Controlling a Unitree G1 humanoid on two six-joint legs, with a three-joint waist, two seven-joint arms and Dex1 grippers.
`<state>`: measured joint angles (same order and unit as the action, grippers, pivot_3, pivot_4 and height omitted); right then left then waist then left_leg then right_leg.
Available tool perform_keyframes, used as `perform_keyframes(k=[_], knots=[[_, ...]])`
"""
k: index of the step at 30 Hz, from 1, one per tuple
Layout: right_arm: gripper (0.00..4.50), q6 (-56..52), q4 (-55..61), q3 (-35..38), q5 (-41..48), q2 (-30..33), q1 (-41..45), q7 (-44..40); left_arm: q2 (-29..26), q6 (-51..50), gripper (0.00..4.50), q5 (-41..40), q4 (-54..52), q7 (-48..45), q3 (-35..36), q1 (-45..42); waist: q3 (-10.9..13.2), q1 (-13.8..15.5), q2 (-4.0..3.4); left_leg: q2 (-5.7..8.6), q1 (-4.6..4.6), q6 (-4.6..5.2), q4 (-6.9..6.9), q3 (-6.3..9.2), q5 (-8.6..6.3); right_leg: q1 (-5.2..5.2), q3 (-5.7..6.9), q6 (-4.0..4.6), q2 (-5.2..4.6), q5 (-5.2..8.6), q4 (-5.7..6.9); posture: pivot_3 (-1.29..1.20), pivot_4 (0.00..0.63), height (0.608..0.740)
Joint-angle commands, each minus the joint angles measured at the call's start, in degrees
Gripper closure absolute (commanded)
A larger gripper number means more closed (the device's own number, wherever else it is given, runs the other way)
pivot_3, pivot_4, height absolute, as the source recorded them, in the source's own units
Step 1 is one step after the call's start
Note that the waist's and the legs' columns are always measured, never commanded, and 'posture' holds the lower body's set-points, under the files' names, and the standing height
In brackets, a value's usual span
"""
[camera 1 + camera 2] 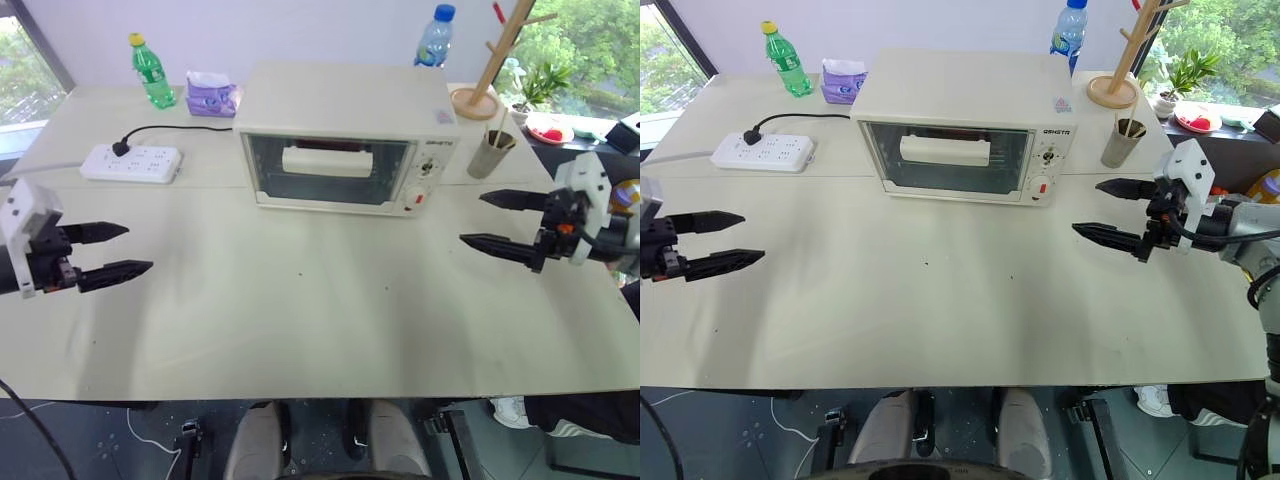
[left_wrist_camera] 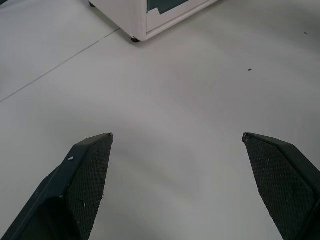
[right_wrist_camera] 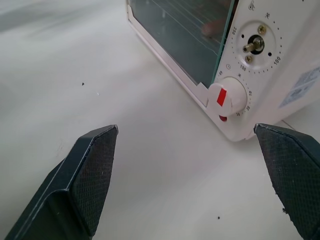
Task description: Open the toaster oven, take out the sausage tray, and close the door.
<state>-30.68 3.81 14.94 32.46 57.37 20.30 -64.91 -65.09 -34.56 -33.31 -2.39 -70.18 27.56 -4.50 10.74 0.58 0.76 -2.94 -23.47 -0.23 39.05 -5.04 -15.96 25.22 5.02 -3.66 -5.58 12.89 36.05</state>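
- Head views: you see the cream-white boxy toaster oven point(image 1: 345, 135) standing toward twelve o'clock on the pale table point(image 1: 300, 310), its clear glass door point(image 1: 325, 168) shut, with the wide white bar handle point(image 1: 326, 160) across the upper part of the glass.
- The oven's control panel with its knobs and a red mark point(image 1: 420, 198) sits at the three o'clock end of its front.
- You cannot make out the sausage tray through the glass from here.
- Your left gripper point(image 1: 108, 250) hangs at nine o'clock, both black fingers spread wide with nothing between them, well apart from the oven.
- Your right gripper point(image 1: 492, 221) hangs at three o'clock, fingers equally wide and empty, pointing in toward the table's middle.
- Left of the oven, at ten to eleven o'clock, you have a white power strip point(image 1: 131, 162) with a black plug in it, a green plastic bottle point(image 1: 152, 72) and a purple tissue pack point(image 1: 211, 95).
- At one to two o'clock stand a blue-capped clear bottle point(image 1: 435, 38), a wooden mug tree point(image 1: 492, 62) and a grey cup point(image 1: 491, 153).
- Left wrist view: you look along two parted textured fingers point(image 2: 82, 172) at bare table, with the oven's lower corner point(image 2: 150, 17) beyond them.
- Right wrist view: between the parted fingers point(image 3: 90, 175) you see the oven's front corner, a white knob with a red pointer point(image 3: 226, 96) and a bare metal knob shaft point(image 3: 254, 45) above it.
- Something reddish point(image 3: 212, 27) shows dimly behind the glass; you cannot tell what it is.
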Motion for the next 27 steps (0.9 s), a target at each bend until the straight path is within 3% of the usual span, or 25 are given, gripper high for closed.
perform_keyframes(k=[1, 15, 23, 27], knots=[[0.0, 1.42, 0.15, 0.62, -0.34, 0.01, 1.31, -0.04, -0.81, -0.39, 0.09, -0.1, -1.47, 0.46, 3.02, 0.72, 0.0, 0.01, -0.01, 0.0, 0.0, 0.0, 0.0, 0.0, 0.0, 0.0, 0.0, 0.0, 0.0, 0.0, 0.0, 0.0, 0.15, 0.722], [0.0, -0.86, 1.16, 0.43, -0.33, -1.02, 2.14, 3.11, 0.17, -2.97, 0.09, -3.93, -1.85, 2.2, 3.82, -2.18, 0.0, 0.01, -0.01, 0.01, 0.0, 0.0, 0.0, -0.04, 0.0, -0.01, -0.01, -0.02, -0.01, -0.01, 0.01, 0.0, 0.15, 0.722], [0.0, -5.04, 6.76, -1.02, 3.11, -3.87, 4.25, 5.37, 2.7, -9.84, 0.09, -11.04, -5.98, 6.23, -1.1, -13.78, 0.0, 0.09, 0.01, 0.03, 0.0, 0.0, 0.01, -0.02, 0.01, -0.04, -0.01, -0.18, 0.01, -0.1, 0.02, 0.0, 0.15, 0.722], [0.0, -5.13, 8.44, -5.85, 2.27, -9.89, 8.24, 9.02, 7.46, -11.65, 0.09, -13.75, -7.94, 7.03, -8.22, -22.15, -0.03, 0.06, 0.07, 0.06, 0.04, -0.01, 0.07, 0.02, 0.02, -0.13, -0.01, -0.19, 0.04, -0.12, 0.05, 0.0, 0.15, 0.722]])
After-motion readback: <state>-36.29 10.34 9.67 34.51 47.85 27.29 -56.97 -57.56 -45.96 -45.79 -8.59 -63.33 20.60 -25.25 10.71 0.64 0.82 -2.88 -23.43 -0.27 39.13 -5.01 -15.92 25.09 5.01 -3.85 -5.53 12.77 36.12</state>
